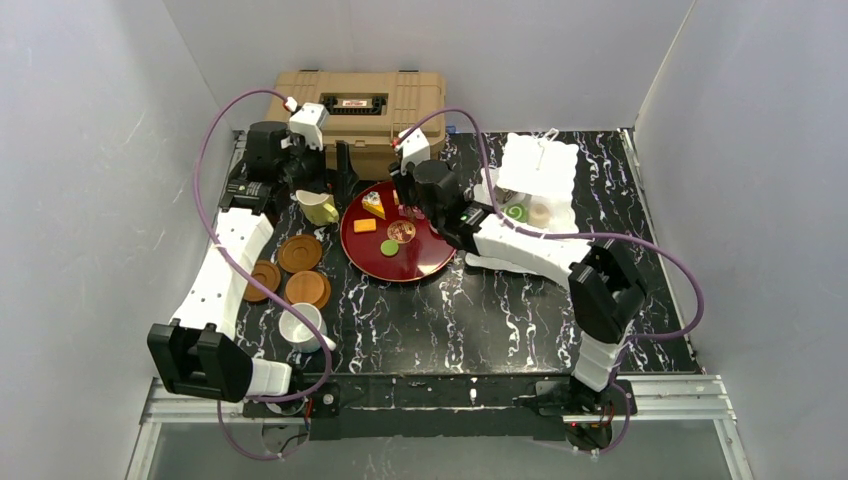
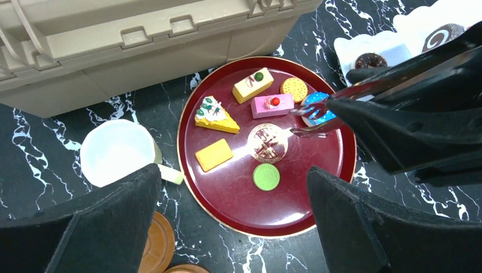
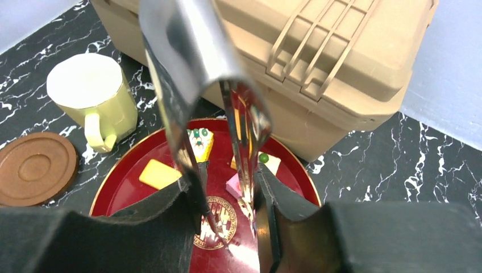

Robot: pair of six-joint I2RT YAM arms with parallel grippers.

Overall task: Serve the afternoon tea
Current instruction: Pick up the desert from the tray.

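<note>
Marble tbl [image 1: 450, 320] — R gripper [image 3: 227, 196] holds tongs [image 3: 182, 62].

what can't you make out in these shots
Top view: the right arm hides the tray's far right side and the blue doughnut there.
Left wrist: the stand is cut by the top right corner and that arm; saucers cut by the bottom edge. Whether the tongs touch the doughnut is unclear.
Right wrist: tongs and fingers block the tray's middle.

White walls [image 1: 100, 150] — black marbled tabletop [image 1: 480, 320]
</note>
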